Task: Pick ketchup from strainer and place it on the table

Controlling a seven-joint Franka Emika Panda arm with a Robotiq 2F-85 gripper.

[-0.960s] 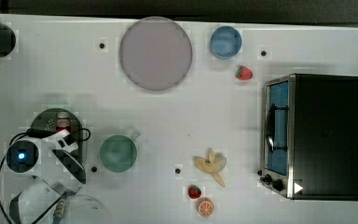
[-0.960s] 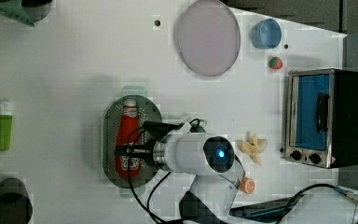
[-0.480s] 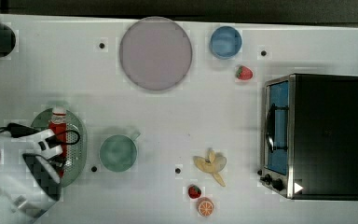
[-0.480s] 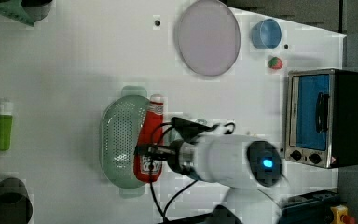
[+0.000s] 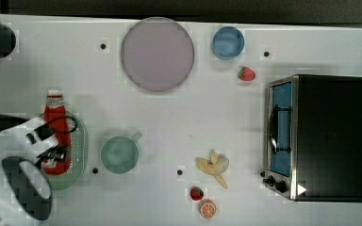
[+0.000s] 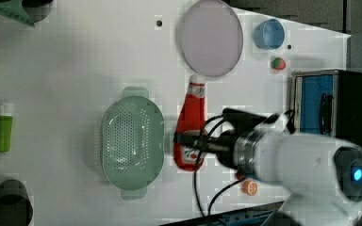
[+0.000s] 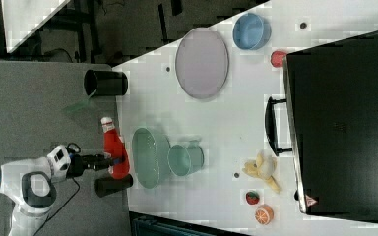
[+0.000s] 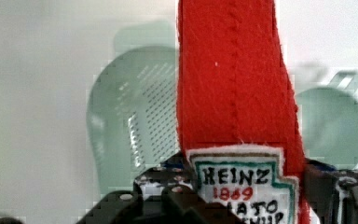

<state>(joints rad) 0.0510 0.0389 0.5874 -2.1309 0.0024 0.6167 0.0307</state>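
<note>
Left view: end effector (image 6: 185,142) grips ketchup (image 6: 190,123) beside strainer (image 6: 131,143)

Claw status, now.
Claw: closed on the ketchup, gripping it at its label end, lifted clear of the strainer.

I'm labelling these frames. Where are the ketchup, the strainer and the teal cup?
ketchup (image 6: 189,123): left view, red body above the label.
strainer (image 6: 131,141): left view, perforated bottom.
teal cup (image 5: 119,154): top view, inside of the cup.
</note>
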